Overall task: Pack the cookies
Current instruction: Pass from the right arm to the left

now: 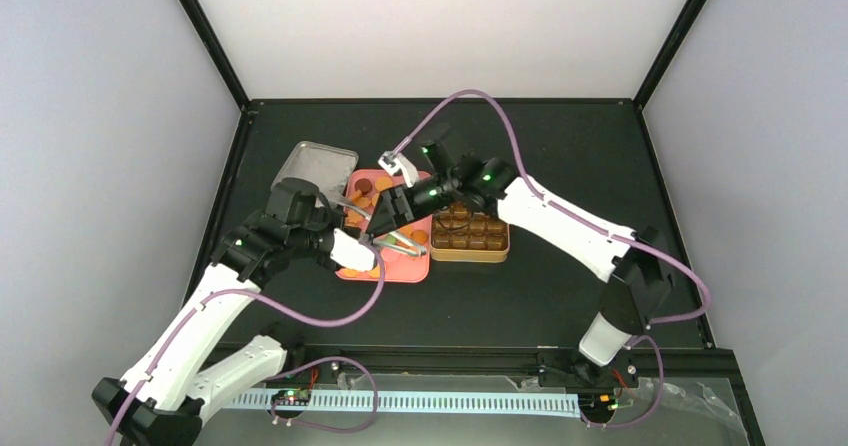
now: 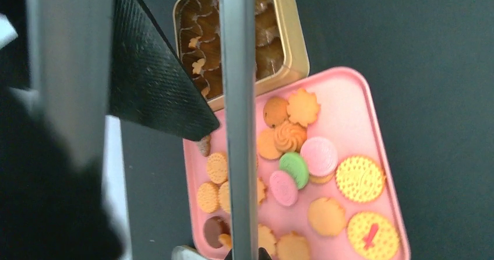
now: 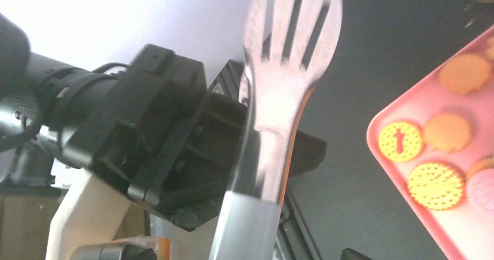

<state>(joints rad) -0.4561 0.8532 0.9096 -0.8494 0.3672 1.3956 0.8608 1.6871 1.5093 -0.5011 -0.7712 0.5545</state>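
**Top external view: both arms crowd the pink tray, cookies not yet packed**

The cookies point(image 2: 289, 136), mostly orange with a few pink and one green, lie loose on the pink tray point(image 2: 349, 111). They sit directly under the right gripper point(image 1: 398, 209) and just ahead of the left gripper point(image 1: 336, 229). Touching the tray's edge, on the right gripper's far side from the left arm, is the gold tin point(image 2: 298, 50). Its brown cups point(image 2: 269, 41) look largely unfilled.

A pair of slotted tongs point(image 3: 291, 44) rises close in front of the right wrist camera, and its shaft drops out of frame toward that hand. The right hand is opening, not clamped on it. A grey metal bar point(image 2: 237, 126) cuts across the left wrist view over the cookies. The left hand is closed. A silver lid point(image 1: 315, 171) rests just beyond the left gripper.

By the look of it the tongs are being passed between the two hands, with little or nothing packed. The next move likely calls for lowering the tool onto a single cookie without disturbing its neighbours. The cookie would then go sideways into one cup, with care that the two arms, now very close, do not collide.
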